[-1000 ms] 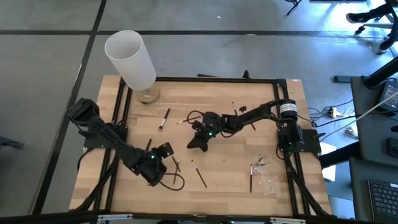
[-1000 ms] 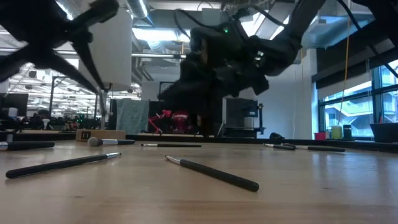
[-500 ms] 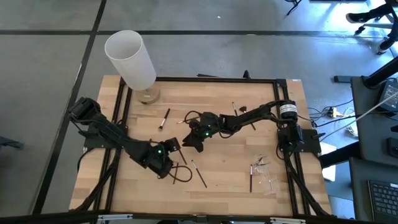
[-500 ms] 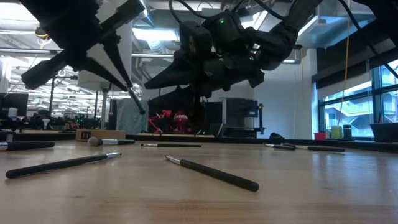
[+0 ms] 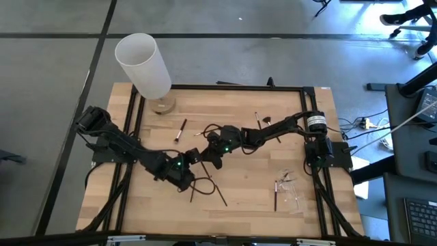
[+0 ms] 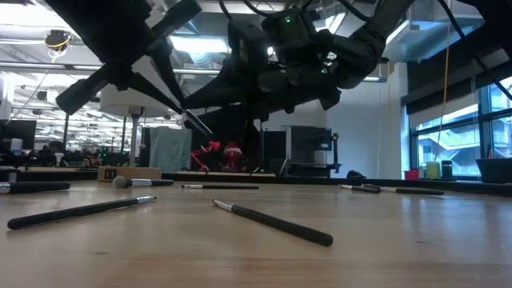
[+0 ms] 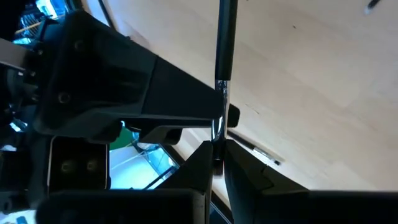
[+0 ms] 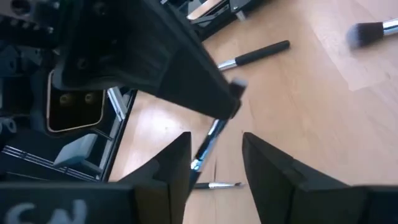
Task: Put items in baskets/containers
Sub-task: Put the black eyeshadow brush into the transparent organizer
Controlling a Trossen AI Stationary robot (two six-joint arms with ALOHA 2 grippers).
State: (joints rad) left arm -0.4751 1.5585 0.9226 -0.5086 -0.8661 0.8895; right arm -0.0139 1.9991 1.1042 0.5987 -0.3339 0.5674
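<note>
My left gripper [image 5: 192, 159] [image 7: 216, 153] is over the table's middle, shut on a thin dark-handled makeup brush [image 7: 224, 56]. My right gripper [image 5: 208, 153] [image 8: 214, 155] faces it closely, open, with its fingers on either side of that brush [image 8: 210, 140] without touching it. More brushes lie flat on the wood: one [image 5: 180, 129] toward the far left, two [image 5: 218, 190] toward the near edge, and two [image 5: 258, 119] [image 5: 276, 134] under the right arm. The clear container [image 5: 293, 193] sits at the near right, with brushes [image 5: 276, 195] beside it. My left gripper pinches the brush between its two fingertips [image 7: 239, 163] at the silvery ferrule [image 7: 218, 127], close to the head end. The dark handle runs on straight past the fingertips. The brush is lifted clear of the table, and its pale tip [image 8: 236, 83] sticks out beside one finger.
A tall white cylinder [image 5: 143, 65] on a round wooden base stands at the far left corner. A black frame [image 5: 232, 87] borders the table. In the low view, brushes [image 6: 80, 211] [image 6: 274, 222] lie on the near wood, under both raised arms.
My left gripper has risen from the near left part of the table and travelled toward the middle, carrying the brush up to my right gripper. My right gripper has shifted a little toward the table's left, meeting it.
</note>
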